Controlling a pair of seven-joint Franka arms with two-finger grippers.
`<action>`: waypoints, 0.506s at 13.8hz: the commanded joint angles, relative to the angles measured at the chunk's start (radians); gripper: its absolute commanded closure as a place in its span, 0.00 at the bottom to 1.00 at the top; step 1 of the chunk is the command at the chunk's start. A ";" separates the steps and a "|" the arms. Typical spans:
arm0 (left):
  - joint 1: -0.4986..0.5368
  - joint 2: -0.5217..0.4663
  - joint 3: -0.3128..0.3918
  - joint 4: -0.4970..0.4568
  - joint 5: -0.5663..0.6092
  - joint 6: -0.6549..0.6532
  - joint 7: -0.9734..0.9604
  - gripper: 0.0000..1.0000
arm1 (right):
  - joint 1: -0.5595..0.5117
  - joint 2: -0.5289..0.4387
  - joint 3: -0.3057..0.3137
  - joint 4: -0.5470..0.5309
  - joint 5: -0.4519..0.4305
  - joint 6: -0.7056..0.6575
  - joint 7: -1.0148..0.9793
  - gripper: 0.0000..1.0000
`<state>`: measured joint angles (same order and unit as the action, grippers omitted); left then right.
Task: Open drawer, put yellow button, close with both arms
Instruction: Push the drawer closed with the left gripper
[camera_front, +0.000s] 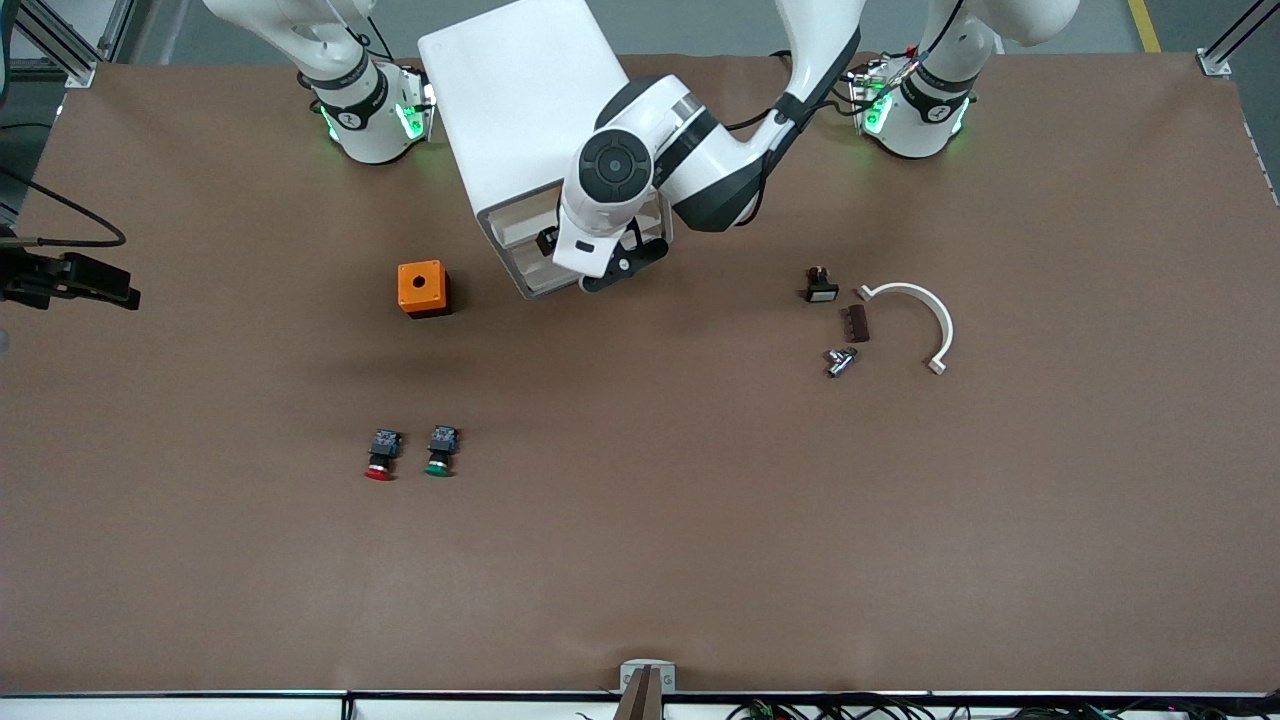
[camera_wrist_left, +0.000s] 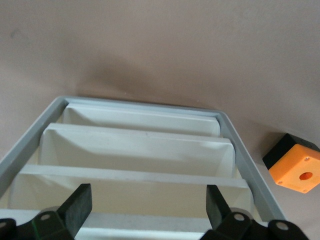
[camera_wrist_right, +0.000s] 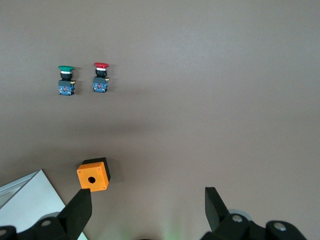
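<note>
The white cabinet (camera_front: 520, 100) stands near the robots' bases, its drawer fronts facing the front camera. My left gripper (camera_front: 612, 266) hangs open in front of its top edge. In the left wrist view my open left gripper (camera_wrist_left: 148, 207) straddles the cream front of the uppermost drawer (camera_wrist_left: 145, 192), with one finger (camera_wrist_left: 80, 204) at each side; I cannot tell if they touch it. The lower drawers (camera_wrist_left: 140, 150) look shut. The yellow button is not in view. My right gripper (camera_wrist_right: 147, 210) is open and empty, high over the table by the cabinet, at the left edge of the front view.
An orange box (camera_front: 423, 288) with a hole stands beside the cabinet, toward the right arm's end. A red-capped button (camera_front: 381, 455) and a green-capped button (camera_front: 441, 451) lie nearer the front camera. Small parts (camera_front: 841, 361) and a white curved bracket (camera_front: 920, 315) lie toward the left arm's end.
</note>
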<state>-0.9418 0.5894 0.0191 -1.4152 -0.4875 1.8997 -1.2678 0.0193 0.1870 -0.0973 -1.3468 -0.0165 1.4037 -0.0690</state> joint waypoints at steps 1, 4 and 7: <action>-0.011 -0.007 -0.002 -0.030 -0.084 0.016 -0.021 0.00 | -0.007 -0.014 0.007 0.005 -0.014 0.001 0.015 0.00; -0.012 -0.005 -0.002 -0.044 -0.141 0.016 -0.022 0.00 | -0.012 -0.079 0.005 0.005 -0.008 -0.012 0.015 0.00; -0.012 -0.005 -0.002 -0.045 -0.167 0.016 -0.022 0.00 | -0.010 -0.093 0.008 0.003 -0.013 -0.089 0.014 0.00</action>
<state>-0.9408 0.5918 0.0212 -1.4496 -0.6130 1.9004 -1.2678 0.0175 0.1232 -0.0998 -1.3286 -0.0168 1.3437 -0.0677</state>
